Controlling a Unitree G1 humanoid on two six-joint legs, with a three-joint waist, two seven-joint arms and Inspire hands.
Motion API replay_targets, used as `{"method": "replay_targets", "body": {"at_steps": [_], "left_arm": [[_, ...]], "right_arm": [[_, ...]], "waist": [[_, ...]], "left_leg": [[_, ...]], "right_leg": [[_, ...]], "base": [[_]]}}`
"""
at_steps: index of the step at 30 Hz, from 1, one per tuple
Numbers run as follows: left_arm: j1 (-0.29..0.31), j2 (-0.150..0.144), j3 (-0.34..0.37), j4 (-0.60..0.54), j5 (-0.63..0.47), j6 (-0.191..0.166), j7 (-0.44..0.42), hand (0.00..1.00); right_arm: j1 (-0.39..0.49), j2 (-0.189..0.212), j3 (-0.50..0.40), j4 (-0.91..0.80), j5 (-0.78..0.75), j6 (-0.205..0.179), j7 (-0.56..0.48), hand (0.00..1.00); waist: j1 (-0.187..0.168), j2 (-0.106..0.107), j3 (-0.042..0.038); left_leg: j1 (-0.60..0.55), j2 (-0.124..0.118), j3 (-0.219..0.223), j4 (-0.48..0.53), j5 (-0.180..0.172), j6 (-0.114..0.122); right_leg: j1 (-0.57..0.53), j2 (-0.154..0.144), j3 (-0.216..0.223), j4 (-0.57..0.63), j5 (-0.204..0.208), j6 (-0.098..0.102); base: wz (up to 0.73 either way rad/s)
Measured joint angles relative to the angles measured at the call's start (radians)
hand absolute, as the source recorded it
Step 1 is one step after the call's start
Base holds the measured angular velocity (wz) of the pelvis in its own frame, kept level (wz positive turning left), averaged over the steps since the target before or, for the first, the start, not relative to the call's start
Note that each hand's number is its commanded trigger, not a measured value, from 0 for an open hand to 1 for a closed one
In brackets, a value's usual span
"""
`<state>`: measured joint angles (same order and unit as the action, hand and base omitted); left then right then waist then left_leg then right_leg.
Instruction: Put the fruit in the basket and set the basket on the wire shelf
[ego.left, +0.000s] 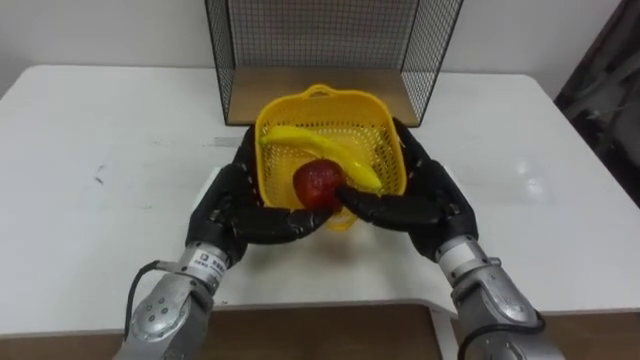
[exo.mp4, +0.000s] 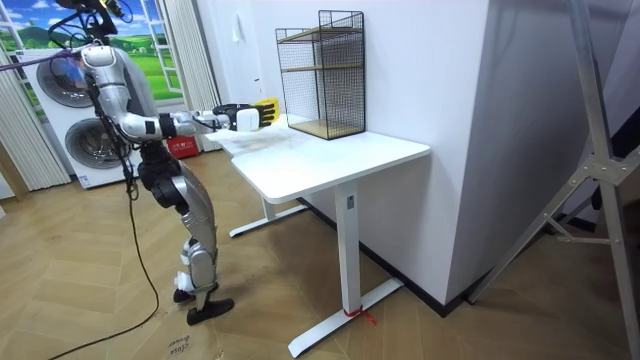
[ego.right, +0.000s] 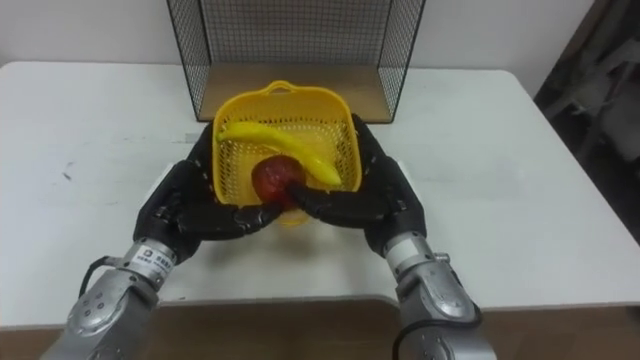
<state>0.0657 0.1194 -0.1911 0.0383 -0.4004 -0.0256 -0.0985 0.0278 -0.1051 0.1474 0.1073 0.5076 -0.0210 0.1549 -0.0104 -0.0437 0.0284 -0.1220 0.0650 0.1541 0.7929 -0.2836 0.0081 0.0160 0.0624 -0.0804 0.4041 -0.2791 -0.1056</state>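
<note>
The yellow basket (ego.left: 378, 135), holding a banana (ego.left: 322, 152) and red apple (ego.left: 316, 183), sits clasped between both hands before the wire shelf (ego.left: 330, 40). Left hand (ego.left: 233, 197) and right hand (ego.left: 428, 195) press its sides, thumbs wrapping the front.

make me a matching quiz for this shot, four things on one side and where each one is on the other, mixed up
1 banana
2 red fruit
3 basket
4 wire shelf

a held between the left hand and the right hand
b standing on the table beyond the basket
c lying across the basket's middle
d inside the basket at its near wall

Pairs: 1-c, 2-d, 3-a, 4-b
</note>
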Motion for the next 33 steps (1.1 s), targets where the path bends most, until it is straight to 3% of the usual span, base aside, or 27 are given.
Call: {"method": "replay_targets", "body": {"at_steps": [1, 3, 4, 5, 6, 7, 8, 9, 11, 13, 15, 18, 20, 21, 23, 25, 26, 27, 28, 30, 31, 32, 33], "left_arm": [[0.002, -0.002, 0.006, 0.004, -0.001, 0.0, 0.0, 0.0], [0.001, -0.013, 0.006, 0.004, -0.001, -0.001, -0.001, 0.0], [0.001, -0.017, 0.005, 0.004, 0.0, -0.001, 0.0, 0.0], [0.001, -0.021, 0.006, 0.001, 0.0, -0.003, 0.0, 0.0], [0.0, -0.022, 0.007, 0.001, 0.0, -0.005, 0.0, 0.0], [0.001, -0.021, 0.009, 0.001, 0.002, -0.006, 0.0, 0.0], [-0.001, -0.02, 0.01, 0.0, 0.001, -0.009, -0.001, 0.0], [-0.002, -0.02, 0.012, 0.0, 0.001, -0.009, -0.001, 0.0], [0.001, -0.017, 0.009, 0.0, -0.001, -0.01, -0.001, 0.0], [-0.006, -0.014, 0.009, 0.0, 0.0, -0.012, -0.001, 0.0], [-0.021, -0.015, 0.006, 0.0, 0.0, -0.012, -0.001, 0.0], [-0.023, -0.015, 0.005, 0.0, 0.0, -0.018, -0.001, 0.0], [-0.023, -0.016, 0.004, 0.0, -0.001, -0.019, 0.0, 0.0], [-0.023, -0.015, 0.005, 0.0, -0.001, -0.02, 0.0, 0.0], [-0.023, -0.015, 0.003, 0.0, 0.0, -0.023, 0.004, 0.0], [-0.024, -0.015, 0.001, -0.001, 0.001, -0.024, 0.005, 0.0], [-0.027, -0.015, 0.003, -0.002, 0.0, -0.026, 0.008, 0.0], [-0.029, -0.015, 0.004, -0.003, 0.0, -0.028, 0.01, 0.0], [-0.042, -0.014, 0.004, -0.005, 0.0, -0.028, 0.018, 0.0], [-0.065, -0.014, 0.004, -0.004, 0.001, -0.028, 0.028, 0.0], [-0.081, -0.011, 0.005, -0.004, 0.001, -0.028, 0.029, 0.0], [-0.09, -0.005, 0.004, -0.003, 0.0, -0.028, 0.029, 0.0], [-0.089, -0.005, 0.002, 0.002, 0.0, -0.027, 0.029, 0.0]], "right_arm": [[0.0, 0.0, 0.002, 0.004, 0.003, 0.001, 0.0, 0.0], [-0.005, -0.008, 0.0, 0.002, 0.002, 0.002, 0.0, 0.0], [-0.007, -0.008, -0.003, 0.002, -0.002, 0.003, 0.001, 0.0], [-0.006, -0.009, -0.004, 0.002, -0.002, 0.003, 0.001, 0.0], [-0.006, -0.012, -0.006, 0.003, 0.0, 0.005, 0.001, 0.0], [-0.003, -0.016, -0.006, 0.004, 0.003, 0.012, 0.002, 0.0], [-0.005, -0.013, -0.006, 0.004, 0.003, 0.014, 0.002, 0.0], [-0.006, -0.016, -0.006, 0.004, 0.003, 0.014, 0.004, 0.0], [-0.009, -0.022, -0.003, 0.004, 0.001, 0.013, 0.008, 0.0], [-0.01, -0.024, 0.0, 0.0, 0.001, 0.012, 0.008, 0.0], [-0.015, -0.024, 0.008, -0.001, 0.004, 0.01, 0.0, 0.0], [-0.021, -0.022, 0.008, -0.002, 0.008, 0.01, -0.004, 0.0], [-0.035, -0.023, 0.009, -0.002, 0.005, 0.008, -0.005, 0.0], [-0.039, -0.022, 0.011, -0.002, 0.005, 0.008, -0.009, 0.0], [-0.052, -0.024, 0.013, -0.002, 0.002, -0.008, -0.017, 0.0], [-0.052, -0.023, 0.014, -0.002, -0.005, -0.015, -0.021, 0.0], [-0.051, -0.026, 0.009, -0.002, -0.01, -0.015, -0.022, 0.0], [-0.051, -0.025, 0.008, -0.002, -0.012, -0.015, -0.022, 0.0], [-0.052, -0.026, 0.008, -0.002, -0.011, -0.016, -0.023, 0.0], [-0.052, -0.031, 0.006, -0.002, -0.01, -0.016, -0.023, 0.0], [-0.056, -0.03, 0.005, -0.002, -0.01, -0.016, -0.027, 0.0], [-0.06, -0.03, 0.008, -0.001, -0.008, -0.016, -0.036, 0.0], [-0.057, -0.03, 0.008, -0.001, -0.008, -0.015, -0.041, 0.0]], "waist": [[0.006, -0.001, -0.0002], [0.018, -0.003, 0.0009], [0.026, -0.011, 0.0027], [0.04, -0.003, -0.0045], [0.043, -0.001, -0.0086], [0.044, -0.001, -0.0227], [0.043, -0.011, -0.0316], [0.042, -0.018, -0.0323], [0.045, -0.023, -0.0275], [0.038, -0.035, -0.0213], [0.038, -0.034, -0.0162], [0.037, -0.037, -0.0143], [0.039, -0.032, -0.0118], [0.039, -0.033, -0.0109], [0.033, -0.034, -0.0101], [0.033, -0.03, -0.0094], [0.031, -0.028, -0.0099], [0.032, -0.027, -0.01], [0.036, -0.023, -0.0077], [0.032, -0.011, 0.0025], [0.02, -0.008, 0.0067], [0.017, -0.004, 0.0096], [0.012, 0.002, 0.0088]], "left_leg": [[-0.036, -0.008, -0.012, 0.014, -0.005, 0.001], [-0.103, -0.011, -0.017, -0.08, -0.002, 0.0], [-0.137, -0.011, -0.022, -0.203, 0.02, -0.016], [-0.153, -0.01, -0.041, -0.346, 0.086, -0.026], [-0.158, -0.011, -0.055, -0.386, 0.132, -0.028], [-0.148, -0.025, -0.073, -0.438, 0.205, -0.025], [-0.128, -0.041, -0.072, -0.465, 0.233, -0.011], [-0.12, -0.047, -0.066, -0.472, 0.236, -0.009], [-0.098, -0.059, -0.051, -0.457, 0.279, 0.027], [-0.101, -0.077, -0.049, -0.431, 0.252, 0.039], [-0.123, -0.085, -0.042, -0.375, 0.198, 0.046], [-0.128, -0.103, -0.029, -0.326, 0.146, 0.058], [-0.123, -0.125, -0.011, -0.292, 0.096, 0.074], [-0.118, -0.131, -0.002, -0.289, 0.087, 0.078], [-0.09, -0.153, 0.005, -0.292, 0.058, 0.096], [-0.057, -0.162, -0.002, -0.316, 0.05, 0.103], [-0.039, -0.163, -0.017, -0.333, 0.047, 0.108], [-0.033, -0.16, -0.021, -0.338, 0.046, 0.109], [-0.028, -0.153, -0.025, -0.348, 0.046, 0.109], [-0.021, -0.141, -0.036, -0.349, 0.046, 0.109], [-0.022, -0.144, -0.046, -0.352, 0.046, 0.108], [-0.02, -0.148, -0.046, -0.35, 0.046, 0.108], [-0.012, -0.147, -0.052, -0.354, 0.047, 0.105]], "right_leg": [[0.004, -0.003, 0.003, 0.004, -0.007, -0.002], [0.001, -0.011, 0.01, 0.003, -0.015, 0.01], [0.002, -0.015, 0.021, 0.003, -0.02, 0.014], [-0.003, -0.015, 0.024, 0.006, -0.029, 0.018], [-0.001, -0.019, 0.027, 0.014, -0.037, 0.019], [0.003, -0.027, 0.029, 0.019, -0.051, 0.027], [0.006, -0.032, 0.044, 0.018, -0.057, 0.045], [0.009, -0.039, 0.048, 0.017, -0.058, 0.047], [0.034, -0.059, 0.046, 0.016, -0.072, 0.045], [0.044, -0.079, 0.047, 0.017, -0.094, 0.052], [0.05, -0.093, 0.05, 0.018, -0.116, 0.061], [0.058, -0.119, 0.047, 0.048, -0.148, 0.077], [0.03, -0.161, 0.021, 0.181, -0.173, 0.111], [0.012, -0.175, 0.009, 0.231, -0.172, 0.115], [-0.039, -0.221, -0.02, 0.381, -0.131, 0.161], [-0.058, -0.23, -0.033, 0.433, -0.075, 0.17], [-0.073, -0.224, -0.035, 0.457, -0.06, 0.173], [-0.084, -0.216, -0.031, 0.452, -0.072, 0.17], [-0.12, -0.205, -0.031, 0.433, -0.108, 0.154], [-0.173, -0.181, -0.038, 0.348, -0.122, 0.145], [-0.198, -0.182, -0.053, 0.234, -0.112, 0.135], [-0.215, -0.181, -0.052, 0.161, -0.017, 0.121], [-0.21, -0.18, -0.054, 0.15, -0.004, 0.112]], "base": [[0.09], [-0.1], [-0.28], [-0.33], [-0.27], [-0.12], [-0.06], [-0.15], [-0.21], [0.03], [0.0], [0.0], [0.0], [0.0], [0.12], [0.07], [0.0], [0.0], [0.05], [0.18], [0.27], [0.3], [0.0]]}}
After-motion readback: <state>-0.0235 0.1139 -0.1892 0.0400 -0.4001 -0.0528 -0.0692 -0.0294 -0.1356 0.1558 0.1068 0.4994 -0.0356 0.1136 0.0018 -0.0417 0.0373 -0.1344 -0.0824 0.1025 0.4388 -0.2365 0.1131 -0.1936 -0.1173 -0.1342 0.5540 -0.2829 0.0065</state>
